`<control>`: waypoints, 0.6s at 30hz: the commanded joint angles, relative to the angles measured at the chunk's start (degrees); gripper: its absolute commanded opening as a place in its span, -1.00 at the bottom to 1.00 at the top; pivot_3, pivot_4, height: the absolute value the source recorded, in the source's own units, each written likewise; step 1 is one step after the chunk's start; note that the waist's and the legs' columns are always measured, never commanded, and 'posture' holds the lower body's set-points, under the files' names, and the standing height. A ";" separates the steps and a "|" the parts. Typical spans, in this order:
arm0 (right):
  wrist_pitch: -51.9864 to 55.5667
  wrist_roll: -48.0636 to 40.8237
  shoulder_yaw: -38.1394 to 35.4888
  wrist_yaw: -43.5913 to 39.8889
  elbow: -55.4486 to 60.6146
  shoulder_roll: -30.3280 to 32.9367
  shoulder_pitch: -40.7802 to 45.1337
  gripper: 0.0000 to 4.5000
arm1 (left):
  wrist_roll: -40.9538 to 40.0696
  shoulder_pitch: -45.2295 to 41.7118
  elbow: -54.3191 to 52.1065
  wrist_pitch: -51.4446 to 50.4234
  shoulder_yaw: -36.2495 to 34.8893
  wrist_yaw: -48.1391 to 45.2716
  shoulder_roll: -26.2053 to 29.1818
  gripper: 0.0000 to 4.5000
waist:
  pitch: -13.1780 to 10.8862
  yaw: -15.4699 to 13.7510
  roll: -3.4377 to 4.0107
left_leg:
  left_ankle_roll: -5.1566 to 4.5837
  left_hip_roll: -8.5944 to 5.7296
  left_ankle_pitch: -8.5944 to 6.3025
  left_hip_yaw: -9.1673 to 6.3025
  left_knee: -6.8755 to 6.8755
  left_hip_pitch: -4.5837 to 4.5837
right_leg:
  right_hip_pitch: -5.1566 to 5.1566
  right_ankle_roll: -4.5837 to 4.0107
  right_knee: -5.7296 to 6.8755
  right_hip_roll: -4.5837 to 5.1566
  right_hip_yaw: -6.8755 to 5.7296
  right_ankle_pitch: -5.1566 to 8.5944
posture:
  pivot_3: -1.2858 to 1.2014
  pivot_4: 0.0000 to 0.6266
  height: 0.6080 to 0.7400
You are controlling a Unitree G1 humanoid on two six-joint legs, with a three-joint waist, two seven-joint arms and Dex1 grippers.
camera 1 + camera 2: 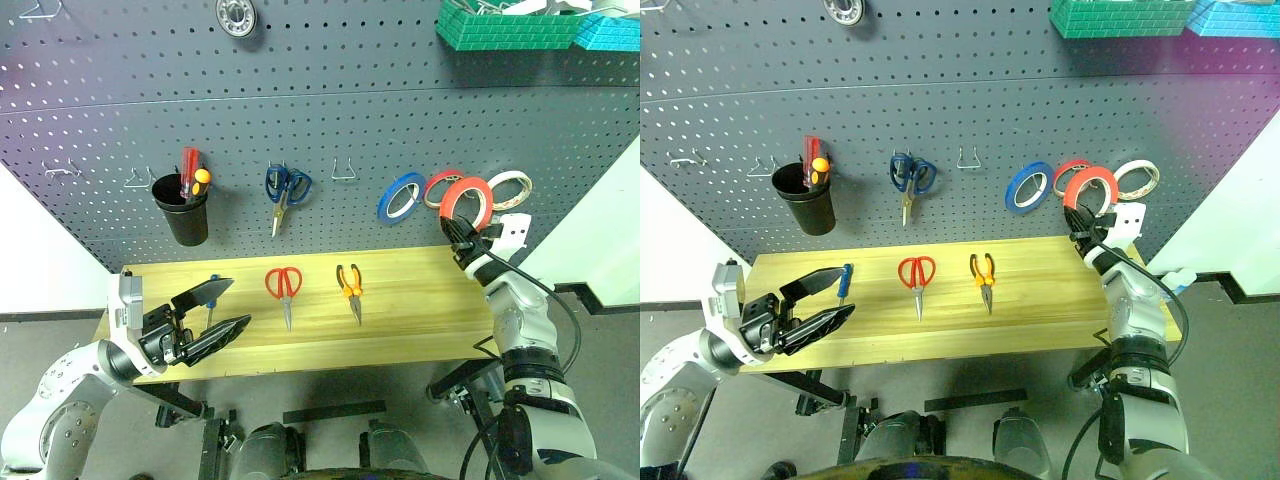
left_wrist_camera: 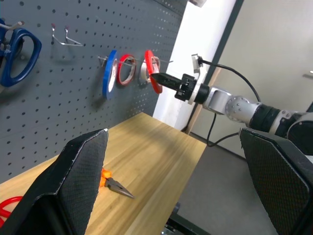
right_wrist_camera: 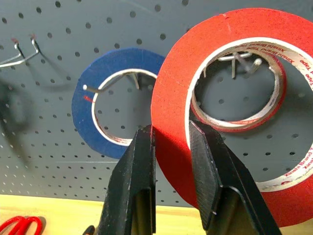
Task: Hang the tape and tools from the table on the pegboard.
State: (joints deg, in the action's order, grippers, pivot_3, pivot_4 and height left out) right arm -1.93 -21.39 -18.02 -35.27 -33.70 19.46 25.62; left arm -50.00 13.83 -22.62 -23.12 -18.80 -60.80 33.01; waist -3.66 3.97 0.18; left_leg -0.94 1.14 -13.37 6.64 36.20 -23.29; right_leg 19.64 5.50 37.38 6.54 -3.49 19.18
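Observation:
My right gripper [image 3: 171, 133] is shut on the lower band of the red tape [image 3: 171, 93] and holds the ring upright close in front of the pegboard [image 1: 350, 110], by the hooks at the right. On the wooden table [image 1: 420, 300] lie the blue-handled screwdriver [image 1: 212, 292], the red-handled scissors [image 1: 284, 285] and the orange-and-black pliers [image 1: 349, 285]. Over the table's front left corner my left gripper [image 1: 235, 303] stands open and holds nothing, its fingers high above the table.
On the board hang a blue roll [image 1: 401, 196], a thin red-edged roll [image 1: 437, 183], a whitish roll [image 1: 510, 188], blue scissors [image 1: 285, 187] and a black cup [image 1: 181, 215] of screwdrivers. A bare hook [image 1: 345, 168] sits mid-board. A green bin and a light-blue bin hang at the top right.

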 commanded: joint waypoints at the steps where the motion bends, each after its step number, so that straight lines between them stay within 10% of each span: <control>1: -2.38 0.35 -0.10 -0.21 -1.50 0.61 2.88 -0.71 | 0.12 0.17 -1.59 1.05 -0.69 -0.03 0.34 1.00 | 0.00 0.00 0.00 | 0.00 0.00 0.00 0.00 0.00 0.01 | 0.00 0.00 0.00 0.00 0.00 0.00 | 0.03 -1.00 1.00; 12: -4.06 0.42 -0.77 -1.82 -9.82 1.63 7.13 -0.71 | -0.15 0.79 -1.83 0.79 -1.34 -0.20 0.65 1.00 | 0.01 -0.03 -0.01 | 0.05 0.01 0.03 -0.01 0.00 0.03 | -0.04 0.00 0.00 -0.02 0.00 0.00 | 0.04 -1.00 1.00; 18: -5.01 0.96 -0.80 -1.23 -11.15 1.86 7.73 0.32 | -0.06 0.85 -1.65 0.81 -1.25 -0.30 0.62 1.00 | 0.02 -0.03 -0.02 | 0.05 0.01 0.03 -0.01 0.00 0.04 | -0.04 0.00 0.00 -0.01 0.00 0.00 | 0.04 -1.00 1.00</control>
State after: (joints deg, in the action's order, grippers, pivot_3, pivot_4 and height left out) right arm -5.60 -20.27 -18.24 -36.37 -45.45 20.29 31.39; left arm -49.45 15.01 -22.67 -23.11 -18.86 -60.99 33.05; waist -3.64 3.95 0.16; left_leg -0.89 1.15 -13.34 6.63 36.20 -23.26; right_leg 19.59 5.50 37.38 6.53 -3.49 19.18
